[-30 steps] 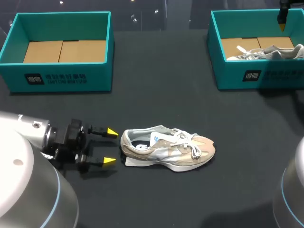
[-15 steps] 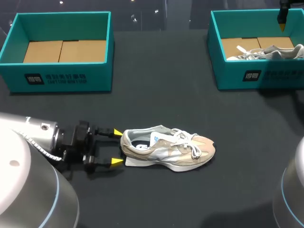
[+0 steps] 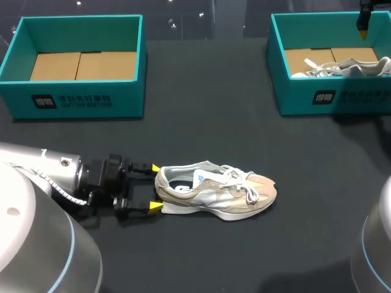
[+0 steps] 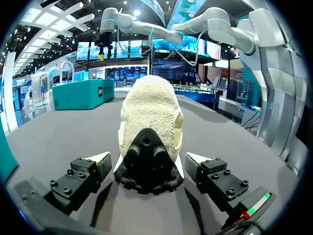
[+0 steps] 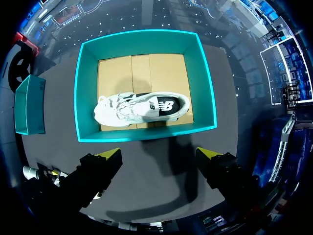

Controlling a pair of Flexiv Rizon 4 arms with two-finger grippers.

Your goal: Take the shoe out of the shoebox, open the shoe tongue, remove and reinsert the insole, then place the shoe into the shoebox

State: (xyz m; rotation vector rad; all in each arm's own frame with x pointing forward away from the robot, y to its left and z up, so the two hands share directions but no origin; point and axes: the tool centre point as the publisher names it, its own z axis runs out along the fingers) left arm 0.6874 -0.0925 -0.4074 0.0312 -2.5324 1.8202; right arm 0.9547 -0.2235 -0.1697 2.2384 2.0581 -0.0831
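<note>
A tan and cream shoe (image 3: 217,191) lies on its sole on the black table, toe to the right. My left gripper (image 3: 154,187) is open at the shoe's heel, one yellow tip on each side of it. In the left wrist view the heel (image 4: 149,142) sits between the open fingers (image 4: 100,159), without clear contact. An empty teal shoebox (image 3: 79,64) stands at the back left. My right gripper (image 5: 159,155) hangs open high above the teal box (image 5: 144,83) at the back right, which holds a white shoe (image 5: 142,108). Only its tip (image 3: 363,27) shows in the head view.
The back right box (image 3: 330,61) with the white shoe (image 3: 342,67) stands at the table's far right edge. Black tabletop (image 3: 208,122) stretches between the two boxes and in front of the tan shoe.
My left gripper has slid to the right along the table until its open tips flank the shoe's heel. The shoe and the right arm have not moved.
</note>
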